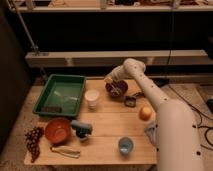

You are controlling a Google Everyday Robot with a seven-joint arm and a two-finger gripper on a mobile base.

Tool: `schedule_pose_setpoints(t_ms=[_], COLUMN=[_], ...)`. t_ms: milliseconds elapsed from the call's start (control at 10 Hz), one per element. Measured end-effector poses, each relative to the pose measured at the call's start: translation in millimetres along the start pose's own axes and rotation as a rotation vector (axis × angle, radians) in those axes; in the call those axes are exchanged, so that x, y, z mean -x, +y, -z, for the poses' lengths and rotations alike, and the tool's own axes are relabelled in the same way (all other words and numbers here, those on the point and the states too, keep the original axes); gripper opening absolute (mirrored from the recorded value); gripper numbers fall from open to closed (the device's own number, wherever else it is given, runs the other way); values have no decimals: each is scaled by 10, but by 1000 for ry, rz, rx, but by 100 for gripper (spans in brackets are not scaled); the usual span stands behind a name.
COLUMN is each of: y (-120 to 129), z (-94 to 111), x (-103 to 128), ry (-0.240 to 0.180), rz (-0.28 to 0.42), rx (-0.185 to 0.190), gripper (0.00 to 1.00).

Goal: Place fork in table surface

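The table surface (107,120) is a tabletop of light wooden planks. A purple bowl (120,85) stands at its far middle. A slim pale utensil, the fork (116,90), shows inside the bowl. My white arm reaches from the lower right up over the table. My gripper (111,80) hangs at the bowl's far left rim, just above the fork. I cannot tell whether it touches the fork.
A green tray (61,94) stands at the left. A white cup (92,98), a small dark object (131,101), an orange fruit (145,113), a blue cup (125,145), an orange bowl (58,130), grapes (33,141), tongs (65,151) and a grey tool (81,128) sit on the planks.
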Motion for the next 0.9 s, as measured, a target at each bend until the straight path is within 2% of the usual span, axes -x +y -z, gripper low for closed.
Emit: schedule_pose_setpoints(t_ms=[200, 500, 700, 800, 900], y=[16, 133, 348, 502, 762], z=[226, 907, 1312, 1430, 1541], x=[116, 246, 160, 114, 49], ry=[-40, -77, -70, -56, -32], rz=[15, 66, 112, 143, 188], rx=[25, 80, 125, 156, 204], gripper=[0, 0, 0, 0, 0])
